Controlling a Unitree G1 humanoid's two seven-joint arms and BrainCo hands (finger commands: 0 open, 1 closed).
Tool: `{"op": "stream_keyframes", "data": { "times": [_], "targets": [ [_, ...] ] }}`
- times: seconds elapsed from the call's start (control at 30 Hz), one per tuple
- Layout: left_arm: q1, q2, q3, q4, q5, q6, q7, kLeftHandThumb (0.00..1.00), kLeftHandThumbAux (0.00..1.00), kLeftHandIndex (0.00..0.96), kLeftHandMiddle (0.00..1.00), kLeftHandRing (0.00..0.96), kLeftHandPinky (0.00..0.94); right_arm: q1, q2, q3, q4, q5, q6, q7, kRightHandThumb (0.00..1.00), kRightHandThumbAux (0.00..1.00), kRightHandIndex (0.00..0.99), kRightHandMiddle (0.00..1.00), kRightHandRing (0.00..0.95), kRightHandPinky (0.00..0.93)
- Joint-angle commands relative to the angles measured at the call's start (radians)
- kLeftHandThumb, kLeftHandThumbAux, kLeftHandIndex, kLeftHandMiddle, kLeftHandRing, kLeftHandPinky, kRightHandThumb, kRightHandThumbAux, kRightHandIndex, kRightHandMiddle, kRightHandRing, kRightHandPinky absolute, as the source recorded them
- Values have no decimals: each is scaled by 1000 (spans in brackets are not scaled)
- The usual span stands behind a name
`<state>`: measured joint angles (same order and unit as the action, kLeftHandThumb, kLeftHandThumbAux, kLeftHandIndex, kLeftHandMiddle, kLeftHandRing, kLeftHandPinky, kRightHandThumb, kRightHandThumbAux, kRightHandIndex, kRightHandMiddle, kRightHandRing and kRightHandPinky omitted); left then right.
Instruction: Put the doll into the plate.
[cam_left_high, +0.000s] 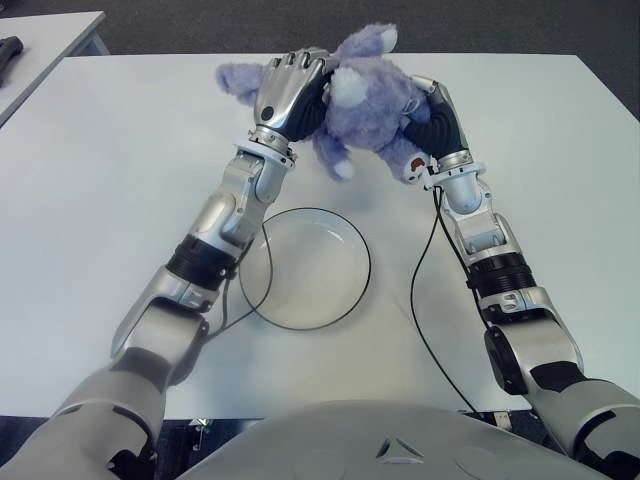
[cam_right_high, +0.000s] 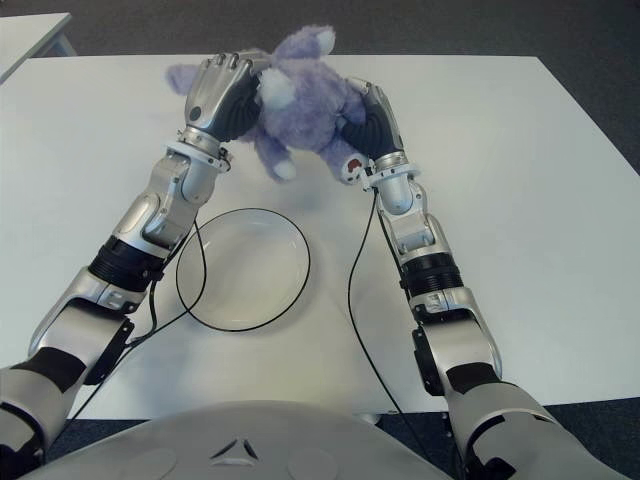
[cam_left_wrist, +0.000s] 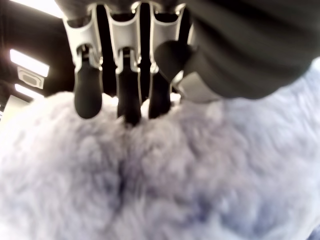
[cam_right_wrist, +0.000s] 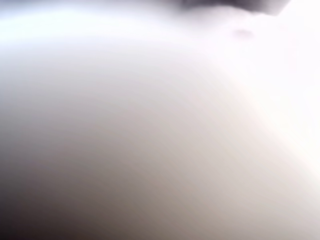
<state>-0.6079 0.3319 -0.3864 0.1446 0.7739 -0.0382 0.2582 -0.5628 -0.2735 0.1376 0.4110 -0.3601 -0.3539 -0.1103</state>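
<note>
The doll (cam_left_high: 365, 105) is a fluffy purple plush animal with white patches, at the far middle of the white table (cam_left_high: 120, 180). My left hand (cam_left_high: 290, 92) presses against its left side, with the fingers (cam_left_wrist: 131, 95) sunk into the fur (cam_left_wrist: 165, 175). My right hand (cam_left_high: 432, 125) clasps its right side, over a white foot with a red mark. The plate (cam_left_high: 305, 268), white with a dark rim, sits nearer to me between my forearms, with nothing in it. The right wrist view shows only a pale blur.
Black cables (cam_left_high: 425, 300) run along both forearms over the table. A second pale table (cam_left_high: 40, 45) stands at the far left with a dark object (cam_left_high: 8, 50) on it. Dark floor lies beyond the far edge.
</note>
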Motion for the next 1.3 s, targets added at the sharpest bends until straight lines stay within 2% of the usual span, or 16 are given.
{"op": "stream_keyframes", "data": {
  "times": [0.03,0.23,0.4,0.57,0.67,0.8,1.0,1.3],
  "targets": [
    [26,-14,-25,-36,16,-25,-38,851,667,401,550,840,850,14,4,31,-21,-23,15,34,713,713,439,884,883,877],
    [37,-18,-19,-47,21,-14,-59,850,668,399,547,841,850,18,-14,49,-35,-70,31,36,708,714,439,883,878,862],
    [19,-21,-20,-32,36,-19,-53,850,668,398,546,841,850,2,-13,59,-40,-91,56,42,707,714,439,879,876,861],
    [0,-16,-27,-20,73,-30,-35,850,668,398,547,842,806,-17,-14,65,-57,-108,64,39,706,714,439,884,878,870],
    [-5,-13,-26,-40,93,-31,-32,850,668,398,547,842,815,-24,-23,61,-67,-101,48,51,707,714,439,877,873,873],
    [24,4,-11,-121,94,-34,-60,851,667,399,548,842,839,-22,-37,56,-82,-89,16,62,708,713,440,869,865,862],
    [115,44,8,-267,72,-43,-127,850,668,399,550,841,858,80,-92,30,-229,-18,-51,126,710,712,440,857,859,865],
    [165,69,17,-337,56,-34,-244,850,667,401,554,841,859,92,-99,35,-222,28,-144,169,713,712,440,856,862,868]
  ]
}}
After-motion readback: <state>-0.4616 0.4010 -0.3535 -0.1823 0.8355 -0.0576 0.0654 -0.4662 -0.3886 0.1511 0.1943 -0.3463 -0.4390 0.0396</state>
